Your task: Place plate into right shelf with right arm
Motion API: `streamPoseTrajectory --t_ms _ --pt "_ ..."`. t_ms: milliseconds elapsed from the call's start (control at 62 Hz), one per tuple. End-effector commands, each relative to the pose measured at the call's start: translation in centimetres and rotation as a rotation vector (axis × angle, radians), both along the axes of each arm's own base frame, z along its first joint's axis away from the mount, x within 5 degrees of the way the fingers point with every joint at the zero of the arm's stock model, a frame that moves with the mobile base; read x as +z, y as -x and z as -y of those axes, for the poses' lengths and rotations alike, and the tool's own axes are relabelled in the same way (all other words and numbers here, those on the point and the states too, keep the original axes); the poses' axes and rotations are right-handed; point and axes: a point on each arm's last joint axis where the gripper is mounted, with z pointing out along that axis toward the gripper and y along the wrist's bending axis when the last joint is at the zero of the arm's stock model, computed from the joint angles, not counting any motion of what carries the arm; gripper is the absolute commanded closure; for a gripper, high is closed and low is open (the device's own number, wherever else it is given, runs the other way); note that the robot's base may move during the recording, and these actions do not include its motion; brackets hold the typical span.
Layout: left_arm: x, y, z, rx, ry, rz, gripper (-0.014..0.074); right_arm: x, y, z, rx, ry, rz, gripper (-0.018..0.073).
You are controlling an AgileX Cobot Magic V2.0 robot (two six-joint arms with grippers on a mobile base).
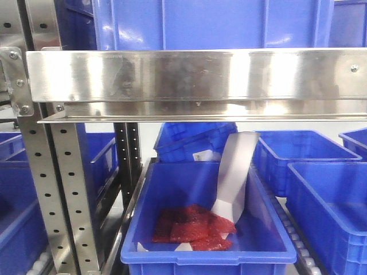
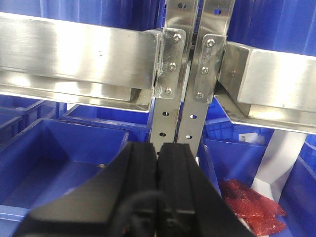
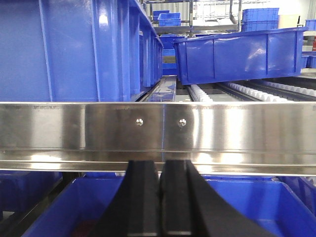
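Both the left claw (image 2: 159,163) and the right claw (image 3: 160,182) are clenched on nothing; no plate appears anywhere. At frame centre, the right shelf (image 3: 158,131) rail risks a knock.

Shiny steel right shelf (image 1: 189,74) (perforated uprights) holds blue bins (image 1: 203,229).

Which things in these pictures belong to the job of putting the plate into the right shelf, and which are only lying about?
Belongs to the job:
- right shelf, its steel front rail
- right gripper, shut and holding nothing
- the plate: not in any view

Just lying about:
- blue bin on the lower level
- red packets in that bin
- white paper strip leaning in it
- left gripper, shut and holding nothing
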Motion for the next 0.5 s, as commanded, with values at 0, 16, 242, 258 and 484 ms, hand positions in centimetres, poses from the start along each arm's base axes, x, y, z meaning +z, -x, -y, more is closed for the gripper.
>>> streamPoseTrajectory --t_ms 0,16,242,258,484 --pt "0.52 0.08 -0.1 0.009 0.018 0.089 0.0724 1.35 0.38 0.12 -0.013 0.002 0.12 0.0505" --pt "0.52 0.08 -0.1 0.009 0.018 0.089 0.0724 1.35 0.38 0.12 -0.013 0.002 0.12 0.0505" --pt "0.52 0.08 -0.1 0.009 0.018 0.089 0.0724 1.35 0.38 0.12 -0.013 0.002 0.12 0.0505" --pt "0.52 0.08 -0.1 0.009 0.018 0.089 0.0724 1.35 0.38 0.12 -0.013 0.002 0.12 0.0505" --pt "0.52 0.08 -0.1 0.009 0.018 0.089 0.0724 1.35 0.38 0.12 -0.013 0.002 0.12 0.0505"
